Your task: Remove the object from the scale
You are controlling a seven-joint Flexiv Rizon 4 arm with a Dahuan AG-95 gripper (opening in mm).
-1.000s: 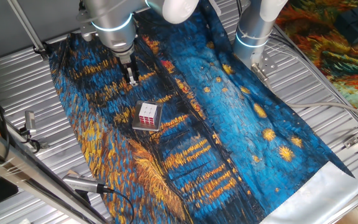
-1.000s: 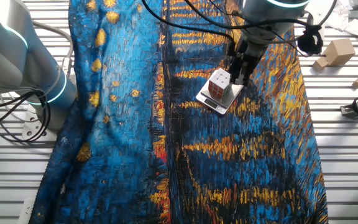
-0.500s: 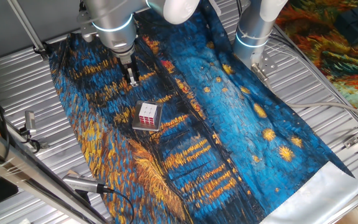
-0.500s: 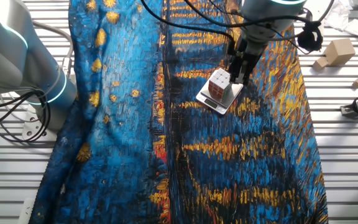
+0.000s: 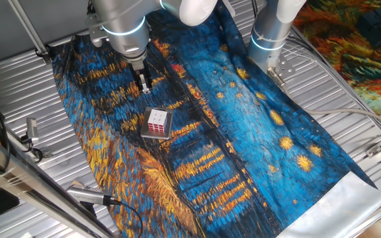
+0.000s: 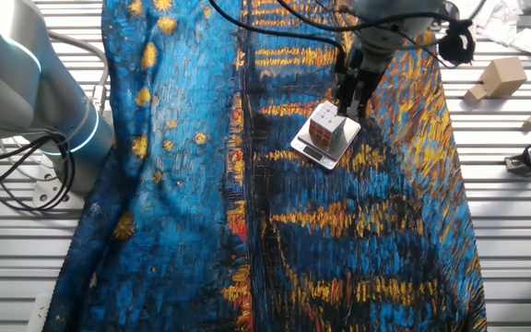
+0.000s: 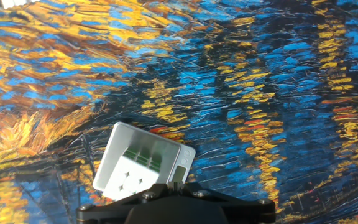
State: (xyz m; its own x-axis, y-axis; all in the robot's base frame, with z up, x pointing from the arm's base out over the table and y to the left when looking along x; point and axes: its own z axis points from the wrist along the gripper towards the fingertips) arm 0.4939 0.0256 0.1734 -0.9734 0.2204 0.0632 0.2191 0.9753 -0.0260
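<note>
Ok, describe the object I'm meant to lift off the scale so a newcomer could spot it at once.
Find the blue and orange painted cloth covering the table. Near the gripper lies a flat grey scale. On it sits the cube, the only blocky thing on the cloth, with a red, white and green sticker grid.

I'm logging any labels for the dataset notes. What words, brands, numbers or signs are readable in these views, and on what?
None can be read.
Cube: only plain red, white and green stickers, no print.
Scale: bare grey plate; small display, no digits readable.
Cloth: painted pattern only, no lettering.
Hand: no marking visible.
</note>
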